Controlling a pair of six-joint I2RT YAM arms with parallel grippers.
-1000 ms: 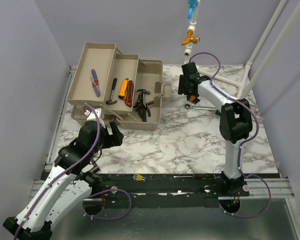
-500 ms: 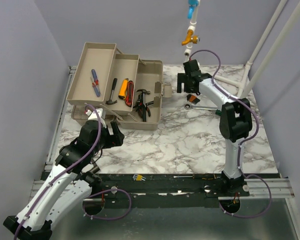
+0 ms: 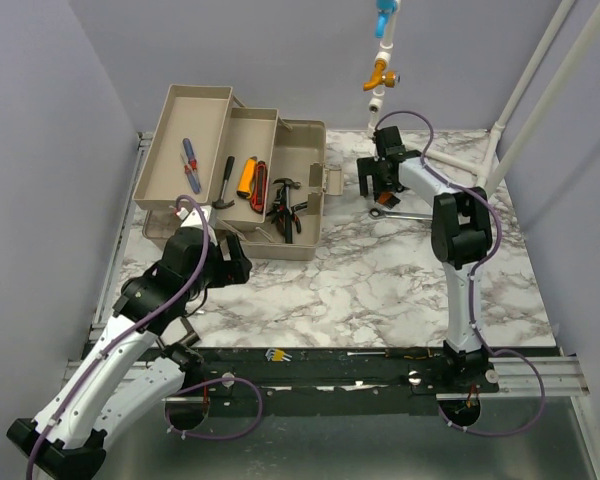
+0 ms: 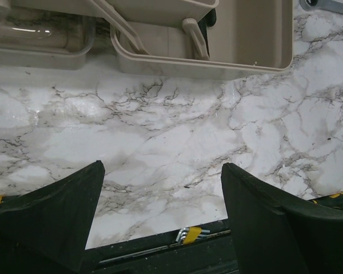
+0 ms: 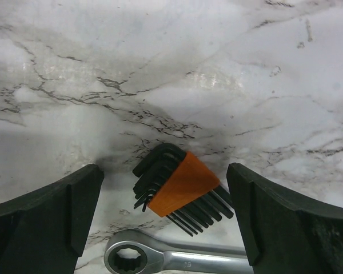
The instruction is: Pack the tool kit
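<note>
Right arm [image 3: 450, 225] reached to the far side of the desk [image 3: 380, 285]. Right jaws stood wide open and gripped nothing. They pointed down at the marble.

- Hex key set [image 5: 180, 191], black keys in an orange holder, lay flat on the desk between the right jaws, apart from both fingers [image 5: 40, 220].
- Ratchet wrench [image 5: 160, 260] lay just behind the hex key set, on the wrist side, ring end toward the left finger. The key tips came very close to its handle; could not tell whether they touched.

Left arm [image 3: 170, 285] was over the near left part of the desk. Left jaws were open too, with only bare marble between them.

- Toolbox [image 3: 292, 250], tan, trays folded out, sat ahead of the left jaws, well apart from the right jaws and off to their side.
- A small yellow-held set of keys [image 4: 188, 234] lay behind the left jaws at the desk's near edge.

Seen in the toolbox from the top camera:
- upper tray: two blue-and-red screwdrivers [image 3: 190, 165]
- middle tray: hammer [image 3: 225, 183], orange-yellow knife [image 3: 247, 176], red-handled tool [image 3: 263, 185]
- base: dark-handled tools [image 3: 285, 212], too tangled to name

Hex key set and ratchet wrench were both outside the toolbox.
</note>
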